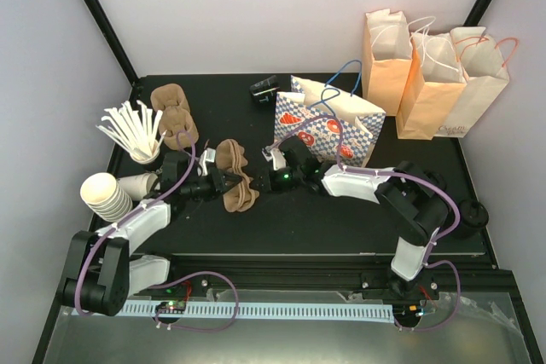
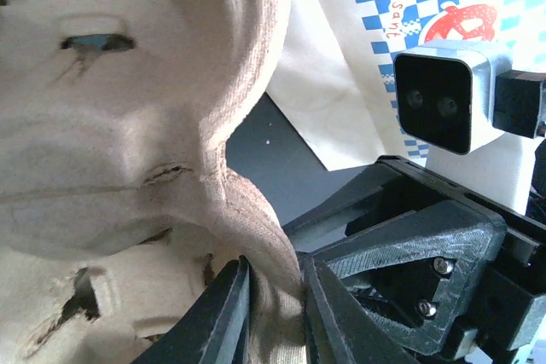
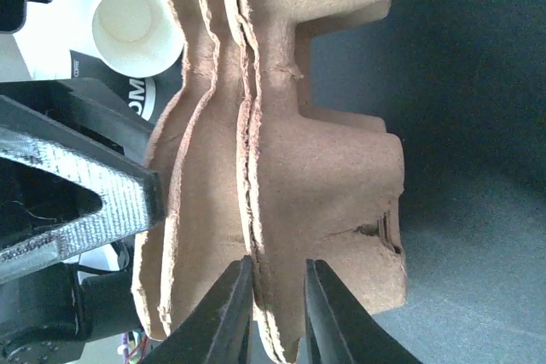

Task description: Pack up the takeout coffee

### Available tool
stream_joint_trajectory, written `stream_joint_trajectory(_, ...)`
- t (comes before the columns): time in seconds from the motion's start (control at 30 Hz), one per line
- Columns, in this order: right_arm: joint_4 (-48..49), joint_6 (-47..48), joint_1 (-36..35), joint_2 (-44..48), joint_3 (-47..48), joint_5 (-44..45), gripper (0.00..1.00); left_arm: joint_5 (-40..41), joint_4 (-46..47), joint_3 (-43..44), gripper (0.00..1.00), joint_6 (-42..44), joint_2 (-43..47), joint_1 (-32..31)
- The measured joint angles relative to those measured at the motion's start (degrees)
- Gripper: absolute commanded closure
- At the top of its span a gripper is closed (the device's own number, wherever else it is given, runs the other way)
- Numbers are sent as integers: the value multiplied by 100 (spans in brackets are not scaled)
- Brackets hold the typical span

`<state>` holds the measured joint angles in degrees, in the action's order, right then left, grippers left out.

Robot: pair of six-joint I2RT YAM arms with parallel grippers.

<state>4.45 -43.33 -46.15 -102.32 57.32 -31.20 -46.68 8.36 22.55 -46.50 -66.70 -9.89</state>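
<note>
The takeout coffee point(image 1: 264, 89), a small black cup, sits at the back of the table to the left of the checkered bag. It is far from both grippers. A stack of brown pulp cup carriers point(image 1: 235, 178) is held on edge at mid-table between the two grippers. My left gripper point(image 1: 221, 183) is closing on the stack's left rim, seen close in the left wrist view point(image 2: 275, 313). My right gripper point(image 1: 258, 181) is opening around the outermost carrier point(image 3: 324, 168) from the right, one finger in the seam between carriers, as the right wrist view point(image 3: 277, 313) shows.
A blue-checkered paper bag point(image 1: 328, 125) stands right behind the grippers. Three tan paper bags point(image 1: 426, 74) stand at the back right. At the left are stacked cream cups point(image 1: 106, 196), a cup lying on its side point(image 1: 139, 183), white stirrers point(image 1: 135, 131) and more carriers point(image 1: 174, 113).
</note>
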Motion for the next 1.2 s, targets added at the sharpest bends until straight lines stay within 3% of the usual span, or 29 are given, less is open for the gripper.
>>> stream_joint_trajectory(0.2,140,11,24,140,-221,11,60,-140,-7,61,82,105,-90,9)
stream_joint_trajectory(0.47,638,-164,22,254,-474,-264,49,-369,188,57,85,105,-173,7)
stream_joint_trajectory(0.63,903,-229,22,254,-487,-435,49,-417,262,57,85,105,-269,7)
stream_joint_trajectory(0.83,1038,-289,17,254,-494,-540,60,-446,350,46,86,96,-310,7)
stream_joint_trajectory(1.2,385,-44,-39,131,-275,-275,69,-400,197,35,87,203,-291,7)
